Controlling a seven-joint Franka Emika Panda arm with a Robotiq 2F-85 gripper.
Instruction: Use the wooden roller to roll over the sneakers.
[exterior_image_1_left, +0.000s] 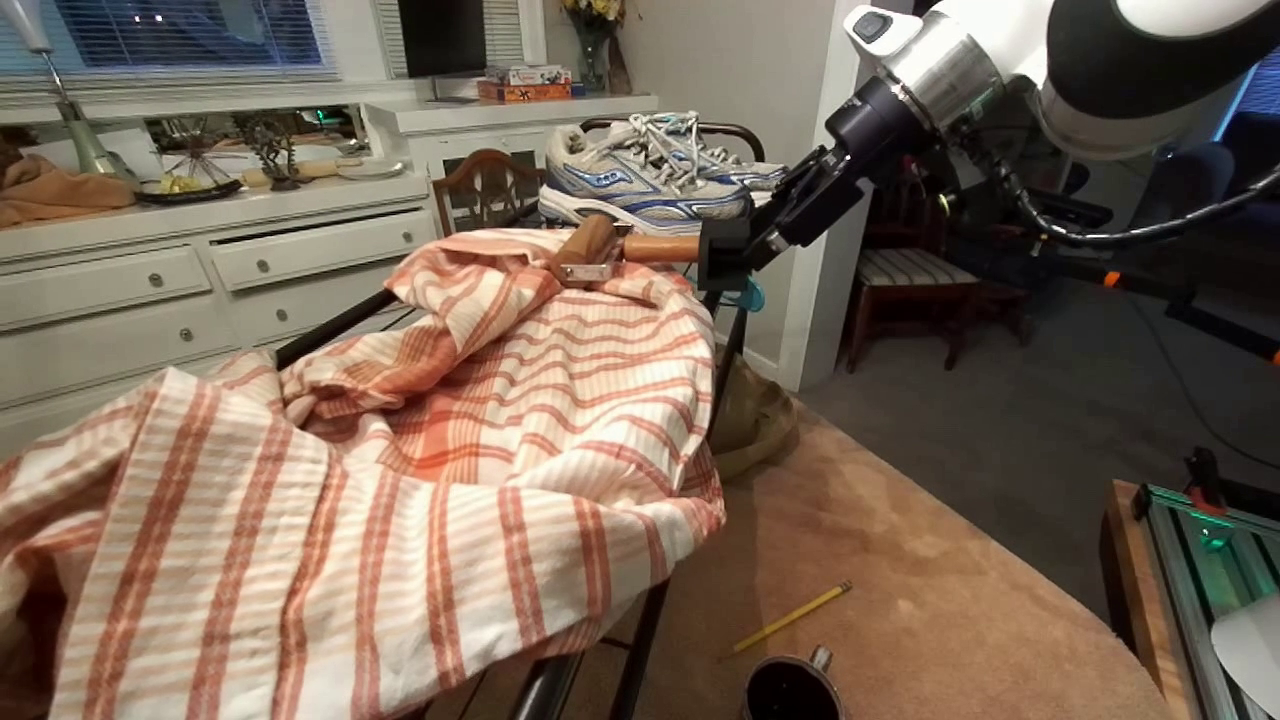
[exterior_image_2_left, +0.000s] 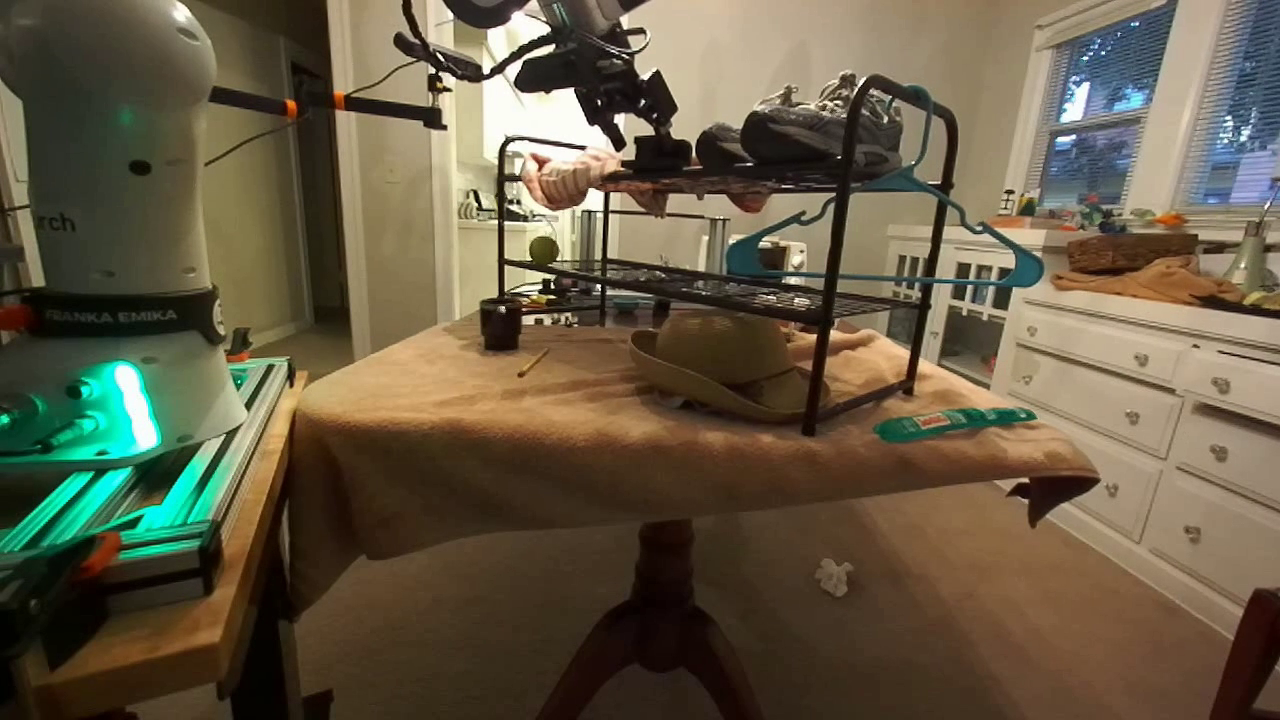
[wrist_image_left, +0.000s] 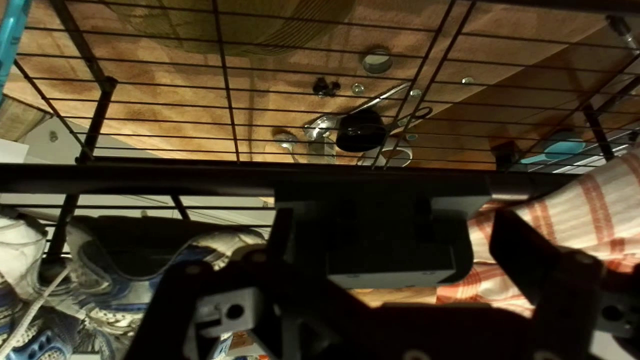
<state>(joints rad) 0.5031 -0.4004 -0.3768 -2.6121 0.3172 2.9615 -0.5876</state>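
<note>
The wooden roller (exterior_image_1_left: 590, 243) lies on the striped cloth at the top of the rack in an exterior view. Its wooden handle ends in a black block (exterior_image_1_left: 724, 255). A strip of wood (wrist_image_left: 405, 296) shows below the block in the wrist view. The sneakers (exterior_image_1_left: 640, 185) stand on the top shelf beside the roller; they also show in an exterior view (exterior_image_2_left: 820, 135) and the wrist view (wrist_image_left: 125, 285). My gripper (exterior_image_1_left: 765, 250) is at the block. In the wrist view, its fingers (wrist_image_left: 392, 220) are spread either side of the block, with a gap at the right finger.
The black wire rack (exterior_image_2_left: 840, 260) stands on the cloth-covered table (exterior_image_2_left: 450, 430). The striped cloth (exterior_image_1_left: 500, 420) drapes over its top. A teal hanger (exterior_image_2_left: 985, 265) hangs at the rack's end. A hat (exterior_image_2_left: 725, 365), mug (exterior_image_2_left: 500, 323) and pencil (exterior_image_2_left: 533, 362) are below.
</note>
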